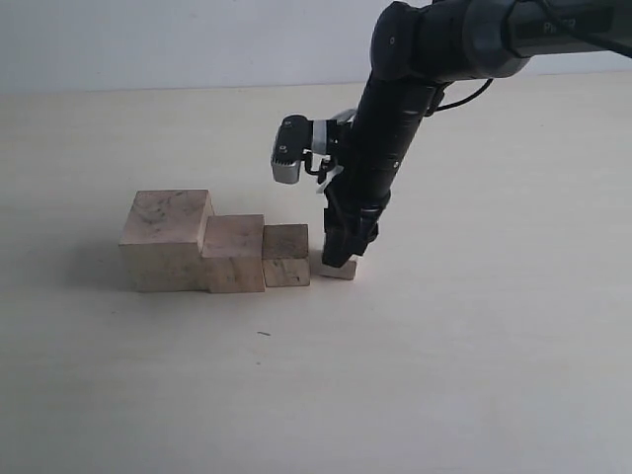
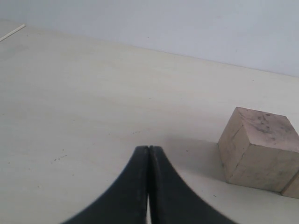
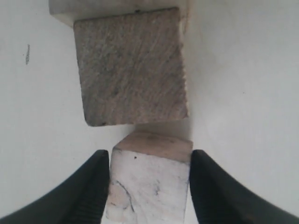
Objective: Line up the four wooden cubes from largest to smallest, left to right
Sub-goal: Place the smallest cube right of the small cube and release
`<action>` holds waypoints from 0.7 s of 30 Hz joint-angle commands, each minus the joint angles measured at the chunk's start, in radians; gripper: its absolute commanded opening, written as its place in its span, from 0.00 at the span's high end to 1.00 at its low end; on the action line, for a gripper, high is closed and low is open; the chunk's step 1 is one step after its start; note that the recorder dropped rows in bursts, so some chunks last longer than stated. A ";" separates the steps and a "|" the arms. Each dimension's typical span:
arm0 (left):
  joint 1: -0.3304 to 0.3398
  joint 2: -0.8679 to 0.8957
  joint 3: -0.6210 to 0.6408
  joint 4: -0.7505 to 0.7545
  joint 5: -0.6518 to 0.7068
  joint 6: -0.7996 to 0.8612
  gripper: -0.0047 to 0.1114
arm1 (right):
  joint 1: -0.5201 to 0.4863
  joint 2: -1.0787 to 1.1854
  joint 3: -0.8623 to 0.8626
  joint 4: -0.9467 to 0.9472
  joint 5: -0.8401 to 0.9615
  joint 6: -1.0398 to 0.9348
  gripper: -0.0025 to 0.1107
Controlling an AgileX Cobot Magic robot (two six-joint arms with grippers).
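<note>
The left gripper point(image 2: 148, 149) hung empty above the tabletop point(image 1: 474, 346), its fingertips pressed together. A little left of the tabletop's middle, three cubes stood in a row and touched each other: the largest cube point(image 1: 166, 240), then the second-largest cube point(image 1: 234, 253), then the darker tan cube point(image 1: 286, 255). Just beside the tan one, on its right, was the smallest cube point(image 1: 339, 267), low on the tabletop, with perhaps a thin gap between them. The right gripper point(image 1: 341, 255) came down from above and pinched this cube on two opposite sides.

I judged this was the last placing step. Next, the jaws should spread and rise straight up, so the small cube is not dragged out of the line.
</note>
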 commanded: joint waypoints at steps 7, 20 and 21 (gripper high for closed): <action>-0.002 -0.005 0.003 -0.002 -0.010 0.001 0.96 | 0.002 0.000 0.002 0.007 0.003 0.133 0.39; -0.002 -0.005 0.003 -0.002 -0.010 0.001 0.96 | 0.002 -0.007 -0.130 -0.253 0.175 0.590 0.48; -0.002 -0.005 0.003 -0.002 -0.010 0.001 0.96 | 0.002 -0.007 -0.130 -0.287 0.175 0.619 0.49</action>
